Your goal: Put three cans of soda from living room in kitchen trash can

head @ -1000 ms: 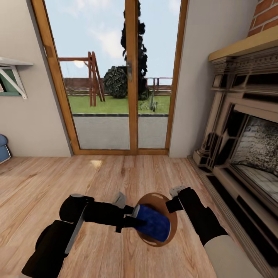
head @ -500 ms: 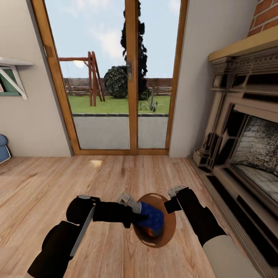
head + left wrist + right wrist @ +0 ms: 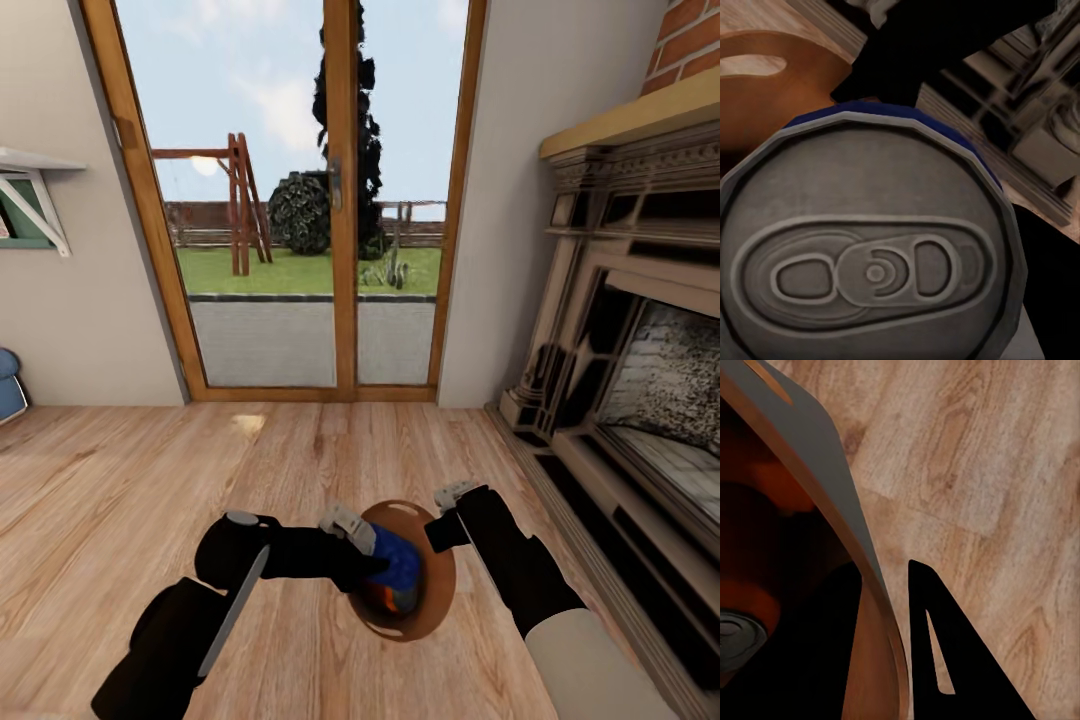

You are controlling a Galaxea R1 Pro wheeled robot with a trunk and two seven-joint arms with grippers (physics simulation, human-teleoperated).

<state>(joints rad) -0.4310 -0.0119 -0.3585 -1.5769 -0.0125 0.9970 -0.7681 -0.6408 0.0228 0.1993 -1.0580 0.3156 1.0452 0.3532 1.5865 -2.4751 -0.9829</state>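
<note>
While right fingers [image 3: 881, 652] pinch the bin [image 3: 437, 580], the blue can [image 3: 398, 562] sits inside.

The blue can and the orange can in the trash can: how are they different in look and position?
The blue can sits higher, at the mouth of the trash can, against the left gripper; the orange can lies deeper inside, beneath it. The blue can is largely exposed, while the orange can is mostly hidden. Both are within the bin's rim, which the right gripper grips.
</note>
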